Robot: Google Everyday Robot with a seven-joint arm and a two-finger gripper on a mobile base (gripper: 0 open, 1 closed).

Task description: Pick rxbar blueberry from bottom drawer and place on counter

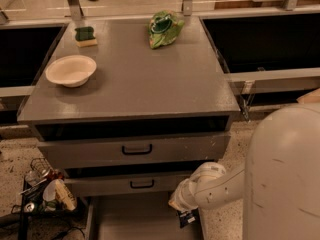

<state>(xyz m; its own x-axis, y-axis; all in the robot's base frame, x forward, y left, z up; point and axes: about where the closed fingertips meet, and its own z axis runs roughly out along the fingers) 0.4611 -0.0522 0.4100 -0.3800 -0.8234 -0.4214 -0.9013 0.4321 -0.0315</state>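
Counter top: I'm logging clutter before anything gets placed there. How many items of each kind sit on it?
Bowl: 1
Green chip bag: 1
Sponge: 1
Total: 3
Gripper hangs over the bottom drawer, off the counter.

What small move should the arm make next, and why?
Probably raise the claw straight up a little: the small dark navy snack bar sits at its tip over the open shallow grey bottom drawer, while the broad flat grey counter, its goal, lies well above.
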